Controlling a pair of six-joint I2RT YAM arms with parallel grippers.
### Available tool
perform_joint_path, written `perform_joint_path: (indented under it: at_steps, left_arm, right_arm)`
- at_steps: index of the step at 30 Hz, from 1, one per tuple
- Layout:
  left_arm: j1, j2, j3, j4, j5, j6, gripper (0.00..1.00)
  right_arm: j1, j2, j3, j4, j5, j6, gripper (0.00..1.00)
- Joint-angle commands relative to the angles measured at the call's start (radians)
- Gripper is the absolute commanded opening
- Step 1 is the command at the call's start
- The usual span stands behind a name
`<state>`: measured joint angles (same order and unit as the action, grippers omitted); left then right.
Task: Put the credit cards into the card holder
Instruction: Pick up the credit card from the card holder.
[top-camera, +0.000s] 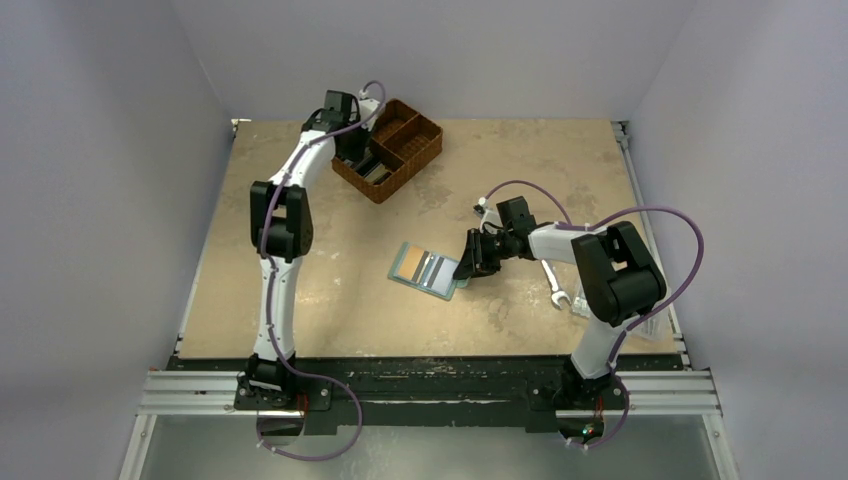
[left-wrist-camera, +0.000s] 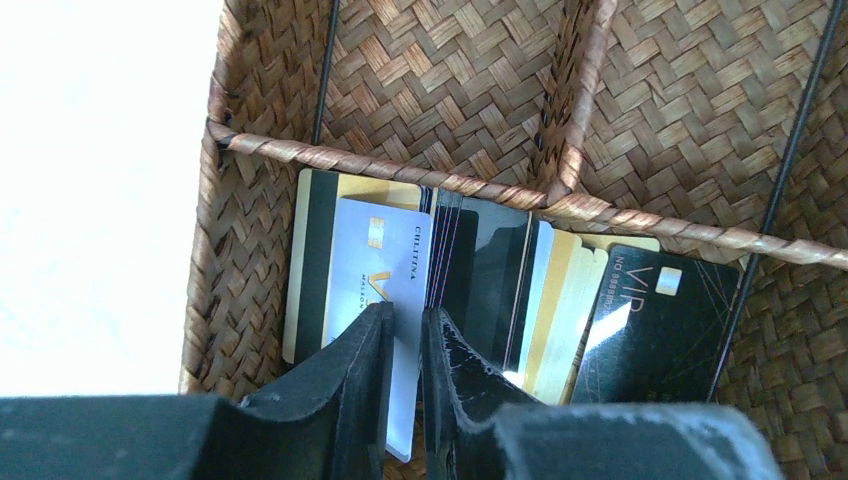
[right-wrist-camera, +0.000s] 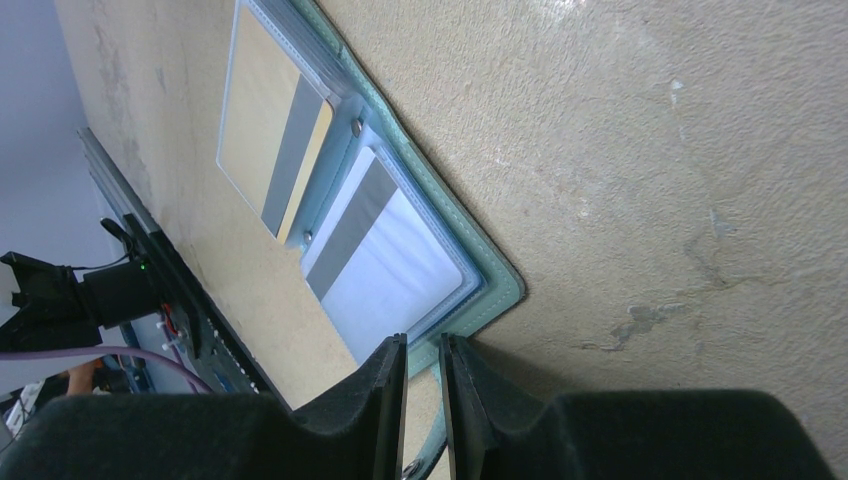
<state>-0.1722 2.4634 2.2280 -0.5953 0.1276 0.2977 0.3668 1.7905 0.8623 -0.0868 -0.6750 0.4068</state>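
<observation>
**Left arm in the basket, right arm at the open wallet**

The table (top-camera: 300, 300) is a tan board, blotched with paler stains and scuffs. It has a black strip and an aluminium rail (top-camera: 430, 392) along its near edge, where both arm bases are bolted. Plain walls of pale lilac-grey close it in at the back and on both sides.

The brown wicker basket (top-camera: 390, 148) stands at the far left-centre of the board. Most of the credit cards (left-wrist-camera: 565, 300) stand on edge in its long compartment – gold, dark and one black card marked VIP (left-wrist-camera: 660, 320). The left gripper (left-wrist-camera: 405, 320) reaches into that compartment, its fingers drawn narrow on a white card (left-wrist-camera: 385, 265), which runs up between them.

The card holder (top-camera: 428, 270) lies open and flat near the middle of the table, teal rim outward. One clear sleeve holds a yellowish card with a grey stripe (right-wrist-camera: 270, 140) and the next a white card with a grey stripe (right-wrist-camera: 390, 260).

The right gripper (right-wrist-camera: 422, 345) sits at the holder's right corner with its jaws nearly together. The teal edge shows in the gap – whether it is pinched I cannot tell.

A silver wrench (top-camera: 555, 285) lies on the board beside the right arm
</observation>
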Motion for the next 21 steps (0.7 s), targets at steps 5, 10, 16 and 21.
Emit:
perform_joint_path:
  at_steps: [5,10,16,21]
  left_arm:
    - [0.003,-0.123,-0.046,0.037,0.007,-0.038,0.0]
    - [0.003,-0.14,-0.063,0.074,-0.041,-0.056,0.0]
    - [0.006,-0.156,-0.084,0.133,-0.073,-0.083,0.0]
    - [0.018,-0.19,-0.086,0.18,-0.081,-0.139,0.0]
  right_arm:
    - [0.017,0.027,-0.012,-0.005,0.081,-0.024,0.28]
    - [0.018,0.021,-0.016,-0.002,0.081,-0.025,0.28]
    - [0.016,0.019,-0.017,-0.002,0.08,-0.026,0.28]
    - [0.016,0.014,-0.013,-0.002,0.08,-0.026,0.28]
